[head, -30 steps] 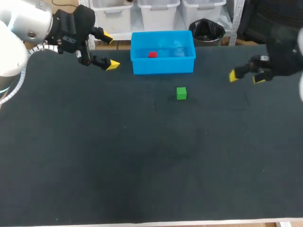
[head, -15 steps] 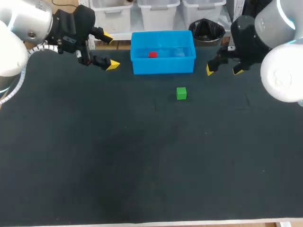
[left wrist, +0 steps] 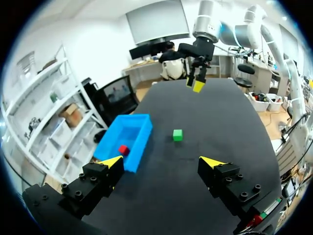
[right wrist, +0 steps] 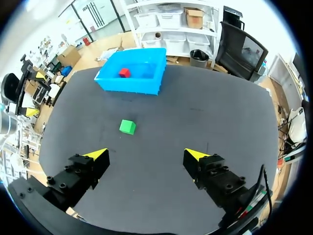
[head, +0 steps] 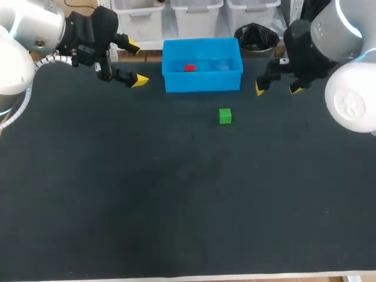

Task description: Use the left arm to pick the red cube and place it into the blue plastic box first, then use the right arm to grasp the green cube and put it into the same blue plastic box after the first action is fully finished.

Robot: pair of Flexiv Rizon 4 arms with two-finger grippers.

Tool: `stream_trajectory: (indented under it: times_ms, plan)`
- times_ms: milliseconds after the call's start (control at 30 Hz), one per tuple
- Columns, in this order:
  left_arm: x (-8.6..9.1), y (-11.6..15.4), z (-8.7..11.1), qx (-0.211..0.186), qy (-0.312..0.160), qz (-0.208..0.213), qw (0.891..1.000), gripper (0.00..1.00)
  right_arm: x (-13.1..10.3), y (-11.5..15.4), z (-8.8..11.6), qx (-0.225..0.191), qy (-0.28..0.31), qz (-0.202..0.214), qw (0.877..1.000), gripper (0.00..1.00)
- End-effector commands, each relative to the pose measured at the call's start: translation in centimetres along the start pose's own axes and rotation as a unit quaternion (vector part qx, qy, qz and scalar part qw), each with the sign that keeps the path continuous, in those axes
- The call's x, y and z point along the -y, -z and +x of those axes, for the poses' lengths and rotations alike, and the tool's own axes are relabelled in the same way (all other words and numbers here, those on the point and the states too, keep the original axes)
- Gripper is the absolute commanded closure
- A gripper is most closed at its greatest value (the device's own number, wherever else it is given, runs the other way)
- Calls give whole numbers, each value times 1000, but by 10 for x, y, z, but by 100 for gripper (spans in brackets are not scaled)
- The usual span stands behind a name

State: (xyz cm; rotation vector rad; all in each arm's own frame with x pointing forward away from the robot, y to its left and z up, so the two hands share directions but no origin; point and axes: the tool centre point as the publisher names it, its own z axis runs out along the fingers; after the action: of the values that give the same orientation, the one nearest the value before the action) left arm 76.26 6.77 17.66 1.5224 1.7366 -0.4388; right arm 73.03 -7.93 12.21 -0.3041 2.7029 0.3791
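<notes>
Black table (head: pixel 176 205): the red cube (head: pixel 189 68) sits in the box (head: pixel 202 81), and the green cube (head: pixel 225 116) lies alone on the table in front of it.

The right claw (head: pixel 277 88) hangs just off the box's right end, fingers wide apart and holding nothing. The green cube lies near it, toward the table's middle and a little nearer the robot. In the right wrist view the cube is ahead of the claw, between it and the box, off toward one finger rather than centred. Being a cube, it has no long axis to line up with. The left claw (head: pixel 136 63), also wide and empty, is beside the box's left end, well apart from the green cube. The first placement looks finished, so the right arm is judged both the nearer and the one due to act.
</notes>
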Motion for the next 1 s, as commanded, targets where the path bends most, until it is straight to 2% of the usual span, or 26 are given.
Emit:
stream_trajectory:
  times_ms: [33,133,167,433,733,1000]
  plan:
    - [-1,0,1,2,-1,1,1000,0,-7,-3,-10,-14,-4,20,1000,0]
    - [-1,0,1,2,-1,1,1000,0,-11,-4,-17,-28,-2,39,999,0]
    - [-1,0,1,2,-1,1,1000,0,-13,-5,-19,-40,-3,57,998,0]
    - [-1,0,1,2,-1,1,1000,0,-30,-15,-35,-76,0,97,992,0]
    - [-1,0,1,2,-1,1,1000,0,-52,-33,-55,-131,-22,147,980,0]
    - [-1,0,1,2,-1,1,1000,0,-65,-43,-64,-149,-35,160,975,0]
